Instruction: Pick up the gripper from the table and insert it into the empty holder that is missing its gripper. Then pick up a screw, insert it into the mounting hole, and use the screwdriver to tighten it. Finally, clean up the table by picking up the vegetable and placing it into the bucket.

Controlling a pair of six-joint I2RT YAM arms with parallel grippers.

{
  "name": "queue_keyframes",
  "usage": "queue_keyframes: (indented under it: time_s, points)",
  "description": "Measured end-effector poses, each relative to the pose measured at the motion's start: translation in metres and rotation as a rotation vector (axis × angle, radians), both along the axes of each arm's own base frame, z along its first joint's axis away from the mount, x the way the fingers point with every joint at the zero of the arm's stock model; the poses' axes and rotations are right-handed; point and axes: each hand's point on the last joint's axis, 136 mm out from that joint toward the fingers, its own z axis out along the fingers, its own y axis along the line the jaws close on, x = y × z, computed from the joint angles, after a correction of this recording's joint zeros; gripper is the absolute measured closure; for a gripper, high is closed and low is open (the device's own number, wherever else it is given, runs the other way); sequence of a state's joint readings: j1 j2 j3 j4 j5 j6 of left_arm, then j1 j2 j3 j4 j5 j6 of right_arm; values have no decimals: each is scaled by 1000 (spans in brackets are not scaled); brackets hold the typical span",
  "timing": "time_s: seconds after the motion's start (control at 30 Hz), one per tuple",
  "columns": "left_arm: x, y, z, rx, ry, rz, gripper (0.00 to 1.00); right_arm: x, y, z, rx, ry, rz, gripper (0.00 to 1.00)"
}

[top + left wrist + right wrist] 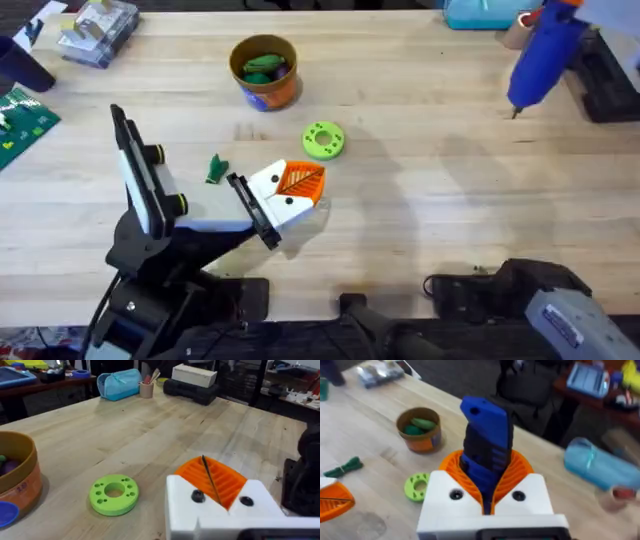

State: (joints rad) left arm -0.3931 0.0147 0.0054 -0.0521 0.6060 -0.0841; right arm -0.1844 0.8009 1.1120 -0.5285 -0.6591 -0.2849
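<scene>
My left gripper, white with orange ribbed pads, sits low over the table's middle, shut on nothing. Beside it lies the green vegetable. The orange-tan bucket stands farther back with green vegetables inside. My right gripper is shut on the blue screwdriver, held high over the far right with its bit pointing down. The gripper piece is fitted in the holder, my left hand.
A lime-green ring disc lies just beyond my left gripper. A light-blue pouch and a black case sit at the back right. A clear box and a green circuit board are at the left.
</scene>
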Motion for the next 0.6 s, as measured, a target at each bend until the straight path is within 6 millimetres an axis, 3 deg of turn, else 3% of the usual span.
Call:
queue_keyframes:
  time_s: [0.13, 0.37, 0.6]
  points:
    - [0, 0, 0, 0, 0, 0, 985, -25, 18, 1, 9, -101, 90, 946]
    - [0, 0, 0, 0, 1, 0, 985, -19, 49, -18, 120, -187, 244, 946]
    - [0, 0, 0, 0, 0, 0, 985, -30, 110, -19, 209, -228, 458, 946]
